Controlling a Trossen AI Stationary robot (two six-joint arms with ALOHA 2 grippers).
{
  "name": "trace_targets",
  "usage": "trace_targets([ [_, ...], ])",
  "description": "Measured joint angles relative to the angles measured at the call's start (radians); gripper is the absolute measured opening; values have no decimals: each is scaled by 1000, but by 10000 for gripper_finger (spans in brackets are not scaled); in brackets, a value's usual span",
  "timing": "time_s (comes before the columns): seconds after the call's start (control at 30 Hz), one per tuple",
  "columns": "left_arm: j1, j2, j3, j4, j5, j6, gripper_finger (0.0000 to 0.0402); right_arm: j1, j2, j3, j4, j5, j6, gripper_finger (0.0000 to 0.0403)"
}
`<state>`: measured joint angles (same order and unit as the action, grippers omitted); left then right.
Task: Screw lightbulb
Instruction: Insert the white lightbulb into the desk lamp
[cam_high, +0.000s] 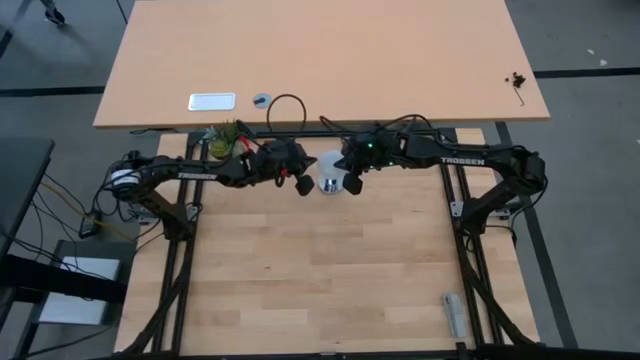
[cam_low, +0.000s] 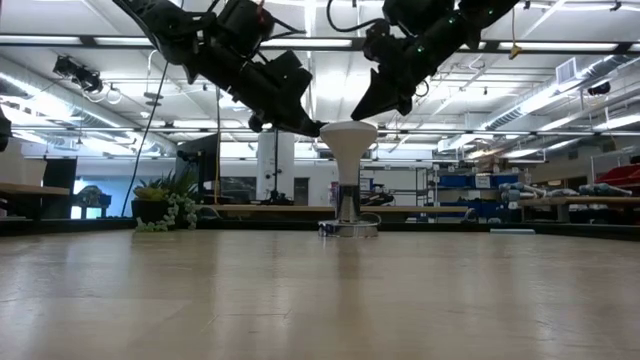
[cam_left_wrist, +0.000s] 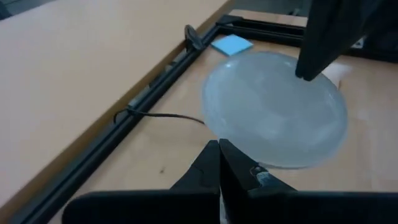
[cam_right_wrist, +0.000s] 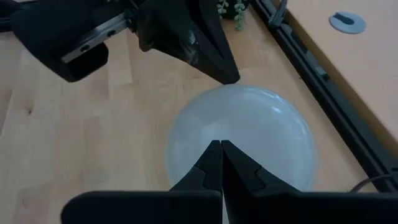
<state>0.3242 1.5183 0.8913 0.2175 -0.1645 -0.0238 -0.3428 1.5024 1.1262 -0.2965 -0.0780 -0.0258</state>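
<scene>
Grippers are both closed, nothing held: left gripper (cam_low: 312, 128) and right gripper (cam_low: 362, 112) are pressed tip-first against opposite sides of the small white pear-shaped lightbulb (cam_low: 348, 140). Bulb is stood upright, globe up, on the round silver socket disc (cam_low: 347, 228), probably so it's turned by paired pushes.

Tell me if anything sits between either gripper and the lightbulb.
Nothing visible does. The lightbulb stands upright in the socket; the shut left gripper and shut right gripper both sit right at its globe.
</scene>
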Motion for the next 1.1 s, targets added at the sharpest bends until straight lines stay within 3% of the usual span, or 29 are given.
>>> trace_targets([
  [0.27,-7,-62,0,-17,13,14,0,-32,-59,-2,5,45,-19,7],
  [0.57,-73,-62,1,-28,152,2,0,-51,-29,-1,26,45,-19,7],
  [1.1,-89,6,0,-40,19,74,0,-46,15,3,20,28,8,7],
])
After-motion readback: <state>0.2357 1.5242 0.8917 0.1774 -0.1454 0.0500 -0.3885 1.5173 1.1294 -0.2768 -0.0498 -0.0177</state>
